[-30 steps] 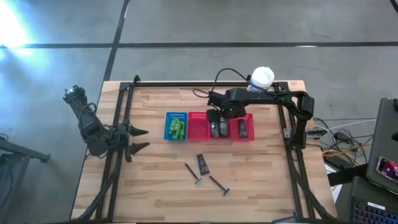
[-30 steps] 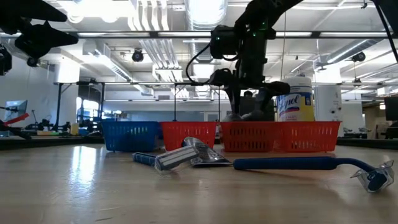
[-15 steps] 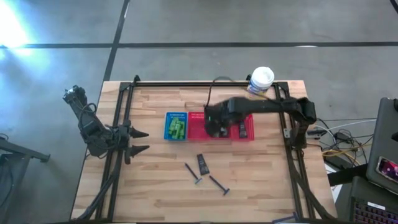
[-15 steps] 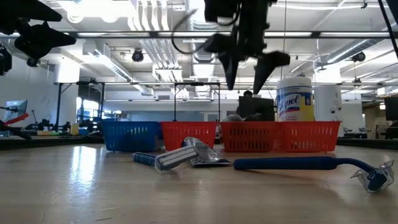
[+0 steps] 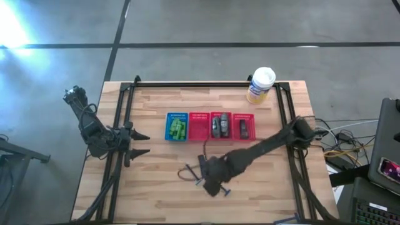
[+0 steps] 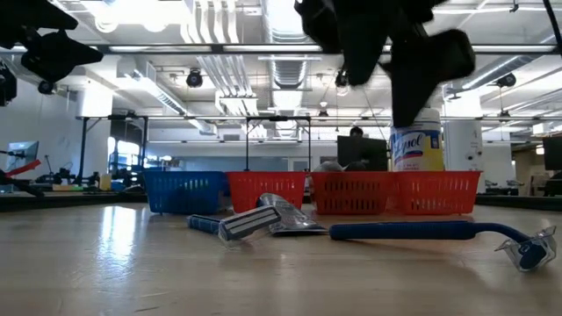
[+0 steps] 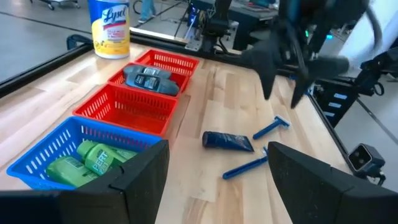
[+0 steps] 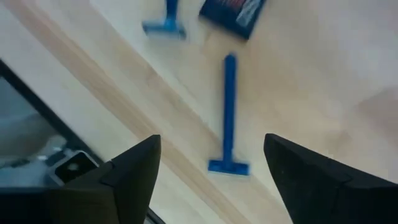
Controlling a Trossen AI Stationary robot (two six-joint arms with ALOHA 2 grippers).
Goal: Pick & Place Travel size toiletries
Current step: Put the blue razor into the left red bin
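Bright green small bottles (image 5: 177, 129) lie in the blue basket (image 5: 169, 117) and show in the left wrist view (image 7: 93, 158). Dark grey bottles (image 5: 218, 127) fill one red basket (image 7: 146, 78), and another dark one (image 5: 244, 129) lies in the rightmost red basket. A dark tube (image 5: 204, 164) lies flat on the bare wood (image 7: 227, 141) (image 8: 233, 12). My right gripper (image 5: 214, 181) hovers open above the table near that tube (image 8: 211, 140) (image 7: 283, 68). A blue razor (image 8: 229, 112) lies below its fingers. My left gripper (image 5: 145, 142) waits open at the table's left edge.
Two blue razors (image 5: 194, 175) (image 6: 413, 231) lie on the wood by the tube. An empty-looking red basket (image 5: 199, 127) stands between the blue one and the filled ones. A yellow-and-white canister (image 5: 261, 84) stands at the far edge. Black frame rails (image 5: 125, 119) run along both sides.
My right gripper has risen out of the middle red basket and swung fast toward the table's near edge; it now hangs over the razors and the tube. The bottles in the baskets, the tube and the razors have stayed put.
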